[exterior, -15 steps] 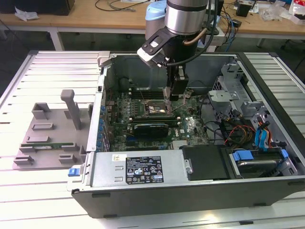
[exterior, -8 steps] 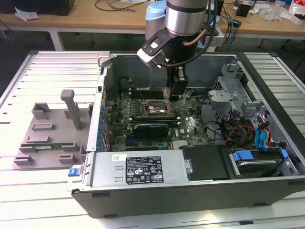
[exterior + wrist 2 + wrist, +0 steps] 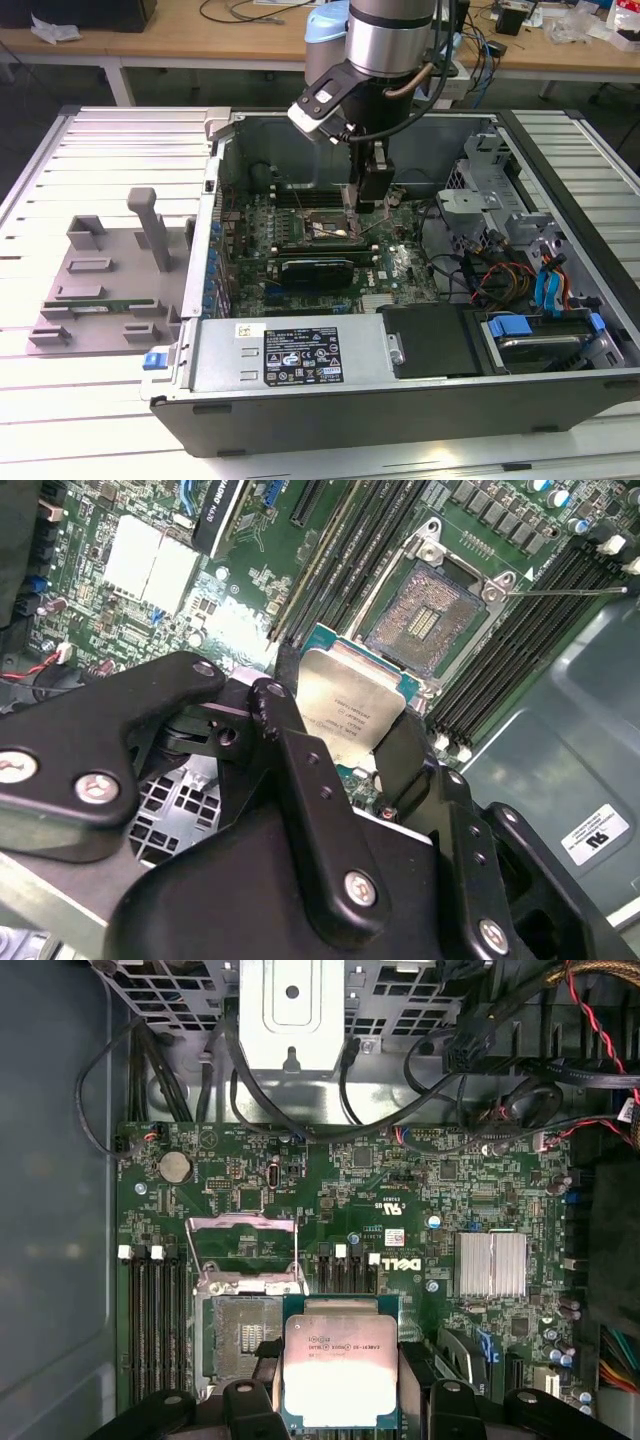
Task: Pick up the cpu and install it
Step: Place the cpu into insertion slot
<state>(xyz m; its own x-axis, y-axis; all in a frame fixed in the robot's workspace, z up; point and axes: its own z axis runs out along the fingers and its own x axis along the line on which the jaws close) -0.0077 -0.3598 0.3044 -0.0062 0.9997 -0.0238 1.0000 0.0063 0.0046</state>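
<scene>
The cpu (image 3: 350, 708) (image 3: 340, 1370), a flat square chip with a shiny silver top, is held level between my gripper's (image 3: 345, 735) (image 3: 340, 1385) black fingers (image 3: 283, 730), which are shut on its edges. It hangs a little above the green motherboard (image 3: 400, 1190), right beside the black-framed socket (image 3: 425, 620) (image 3: 240, 1335). The socket stands bare, with its metal load plate (image 3: 245, 1255) swung up. In the exterior view my gripper (image 3: 366, 195) reaches down inside the open computer case (image 3: 400, 400), just to the exterior view's right of the socket (image 3: 312, 226).
Black memory slots (image 3: 150, 1320) flank the socket, and a thin lever (image 3: 565, 590) sticks out by it. A silver heatsink (image 3: 490, 1263), cables (image 3: 480, 1050) and a drive cage (image 3: 480, 170) crowd the case. A grey fixture (image 3: 100, 270) with a green memory stick (image 3: 95, 306) sits at the exterior view's left.
</scene>
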